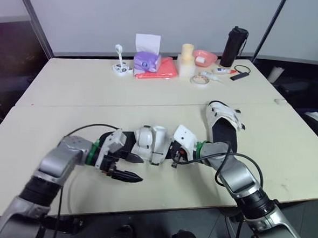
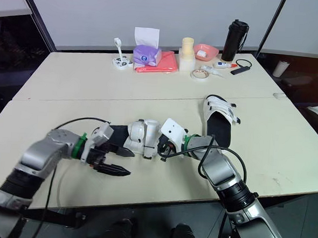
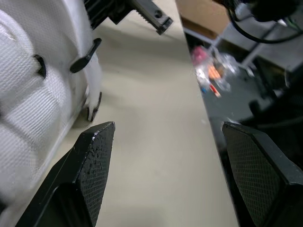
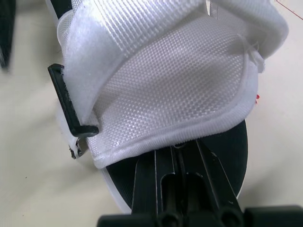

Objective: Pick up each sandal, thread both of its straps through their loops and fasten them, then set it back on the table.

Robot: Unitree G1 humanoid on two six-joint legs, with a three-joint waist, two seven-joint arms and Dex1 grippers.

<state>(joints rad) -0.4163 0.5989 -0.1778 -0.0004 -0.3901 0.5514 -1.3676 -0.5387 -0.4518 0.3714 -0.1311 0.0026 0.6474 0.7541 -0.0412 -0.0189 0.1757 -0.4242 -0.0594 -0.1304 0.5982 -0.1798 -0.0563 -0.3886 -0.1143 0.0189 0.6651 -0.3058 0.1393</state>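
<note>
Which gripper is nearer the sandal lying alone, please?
Right. The right gripper, holding the other sandal, is close to the lone sandal; the left gripper is farther, past the held one.

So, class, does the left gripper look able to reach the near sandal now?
Probably yes: the left gripper, open, sits right beside the near sandal, nothing between them.

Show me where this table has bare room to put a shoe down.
Bare: the left side of the beige table, and the middle band between the purple tissue box and the near white-strapped, black-soled sandal. Crowded: the back edge, from tissue box to black bottle, and the front centre around that sandal.
</note>
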